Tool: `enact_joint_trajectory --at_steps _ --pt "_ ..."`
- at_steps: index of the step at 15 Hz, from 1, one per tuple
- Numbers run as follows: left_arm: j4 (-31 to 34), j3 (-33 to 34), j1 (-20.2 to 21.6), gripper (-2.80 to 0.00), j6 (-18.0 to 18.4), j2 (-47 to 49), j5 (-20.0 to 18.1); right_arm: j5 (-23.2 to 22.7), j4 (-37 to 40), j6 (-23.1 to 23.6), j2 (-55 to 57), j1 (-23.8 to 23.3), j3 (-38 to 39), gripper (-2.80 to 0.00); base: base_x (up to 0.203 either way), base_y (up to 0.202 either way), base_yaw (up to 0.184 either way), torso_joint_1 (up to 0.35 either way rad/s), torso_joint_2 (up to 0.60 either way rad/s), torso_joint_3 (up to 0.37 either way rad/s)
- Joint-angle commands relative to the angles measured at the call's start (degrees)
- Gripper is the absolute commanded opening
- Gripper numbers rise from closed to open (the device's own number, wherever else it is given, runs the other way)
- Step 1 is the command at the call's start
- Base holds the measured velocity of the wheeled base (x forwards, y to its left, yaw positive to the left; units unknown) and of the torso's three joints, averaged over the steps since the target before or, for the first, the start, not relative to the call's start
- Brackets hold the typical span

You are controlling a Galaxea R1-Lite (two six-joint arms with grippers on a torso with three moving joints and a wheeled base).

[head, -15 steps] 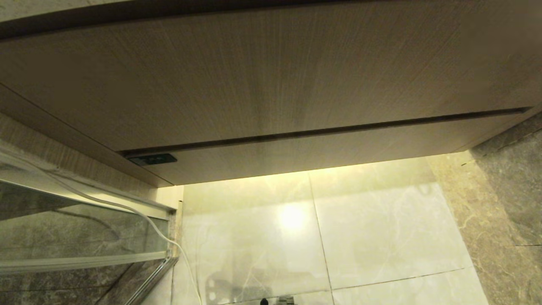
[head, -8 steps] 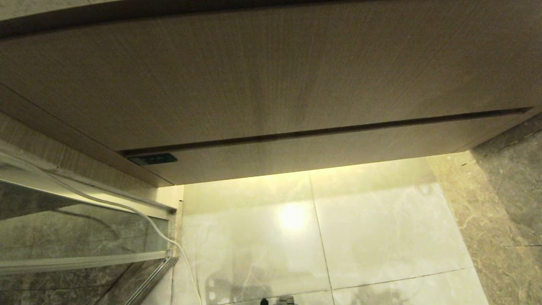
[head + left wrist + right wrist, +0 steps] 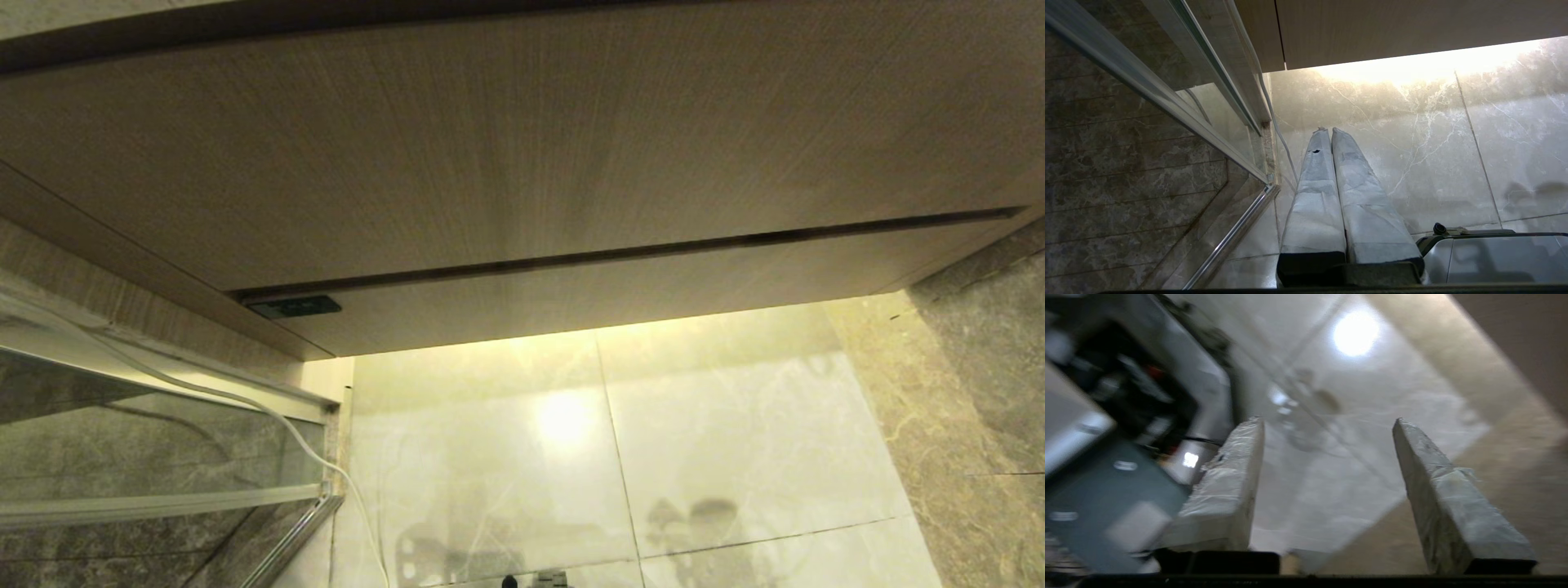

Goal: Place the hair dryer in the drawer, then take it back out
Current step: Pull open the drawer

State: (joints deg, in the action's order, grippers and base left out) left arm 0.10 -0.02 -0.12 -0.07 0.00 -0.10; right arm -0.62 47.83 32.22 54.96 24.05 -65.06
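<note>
The drawer (image 3: 620, 298) is pushed in, its low wood-grain front flush under the taller panel (image 3: 506, 139), with the small dark label (image 3: 294, 307) at its left end. The hair dryer shows in none of the views, so where it lies cannot be told. Against the earlier head pictures the cabinet, the pale floor tiles (image 3: 735, 441) and the white cable (image 3: 245, 400) sit exactly as they did; the one change is a new dark, two-lobed reflection on the glossy tile at lower right, which was not there before.

The right gripper (image 3: 1327, 424) is outside the head view. Its own wrist camera shows its two wrapped fingers (image 3: 1229, 486) standing well apart with nothing between them, pointing down at the shiny floor, with the wood-grain front off to one side; the picture is blurred. The drawer front is apart from these fingers, not touched.

The left gripper (image 3: 1327, 131) hangs low beside the glass shower door (image 3: 1167, 102), fingers pressed together and empty, aimed at the floor.
</note>
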Motion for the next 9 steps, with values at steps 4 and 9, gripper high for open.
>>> enact_joint_trajectory --at_steps 4,9 --pt "0.0 0.0 0.0 -2.80 0.0 0.0 0.0 5.7 -19.0 17.4 3.3 1.3 12.4 0.00 0.000 0.000 0.000 0.000 0.00 0.000" --pt "0.0 0.0 0.0 -2.80 0.0 0.0 0.0 4.0 -41.2 22.9 7.0 1.2 23.1 0.00 0.000 0.000 0.000 0.000 0.00 0.000"
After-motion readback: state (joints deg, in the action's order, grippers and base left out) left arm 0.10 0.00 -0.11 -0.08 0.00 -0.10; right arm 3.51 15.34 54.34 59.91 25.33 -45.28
